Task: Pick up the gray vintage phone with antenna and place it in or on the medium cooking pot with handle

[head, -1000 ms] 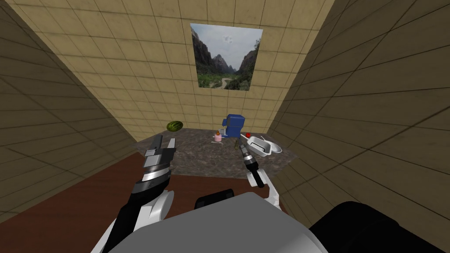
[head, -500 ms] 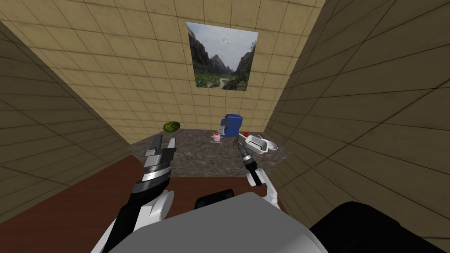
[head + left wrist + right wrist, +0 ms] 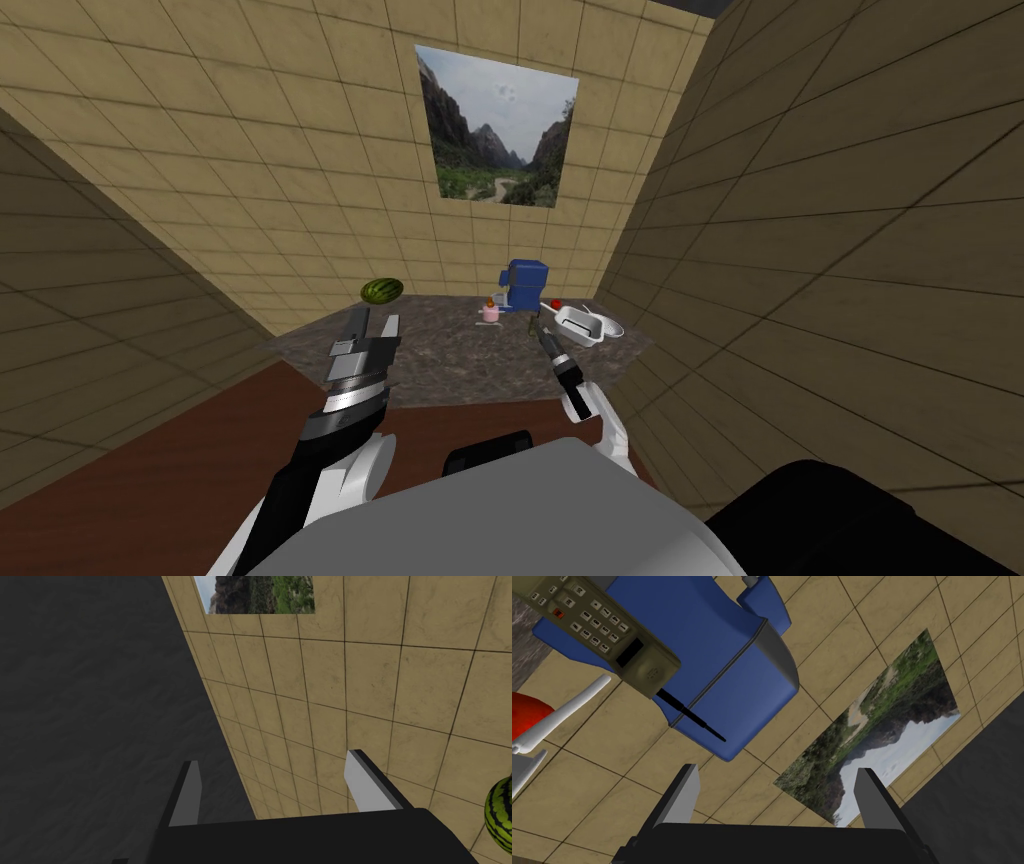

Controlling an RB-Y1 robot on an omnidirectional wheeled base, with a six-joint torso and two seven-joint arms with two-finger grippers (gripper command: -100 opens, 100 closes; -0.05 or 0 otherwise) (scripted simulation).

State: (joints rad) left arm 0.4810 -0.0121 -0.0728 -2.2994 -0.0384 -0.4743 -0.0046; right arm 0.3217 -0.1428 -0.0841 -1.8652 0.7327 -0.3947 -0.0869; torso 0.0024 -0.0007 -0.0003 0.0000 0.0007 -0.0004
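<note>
Dark speckled countertop (image 3: 440, 355) against a tan tiled wall (image 3: 300, 150), landscape picture (image 3: 495, 130) above, watermelon (image 3: 382, 290) at its far left corner, blue appliance (image 3: 527, 284) at the far edge, pink cup (image 3: 490, 313) just beside it, white pot (image 3: 582, 326) near the far right corner, left gripper (image 3: 375, 322) with fingers spread above the near left part, right gripper (image 3: 541, 328) near the pot.

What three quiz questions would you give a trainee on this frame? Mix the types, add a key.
1. True or false: the right gripper is open, and the phone lies ahead of it, not between its fingers.
2. What colour is the boxy appliance behind the phone? A red, B blue, C green.
3. Fill in: the green striped fruit is a ____.
Key: 1 true; 2 B; 3 watermelon.
</note>
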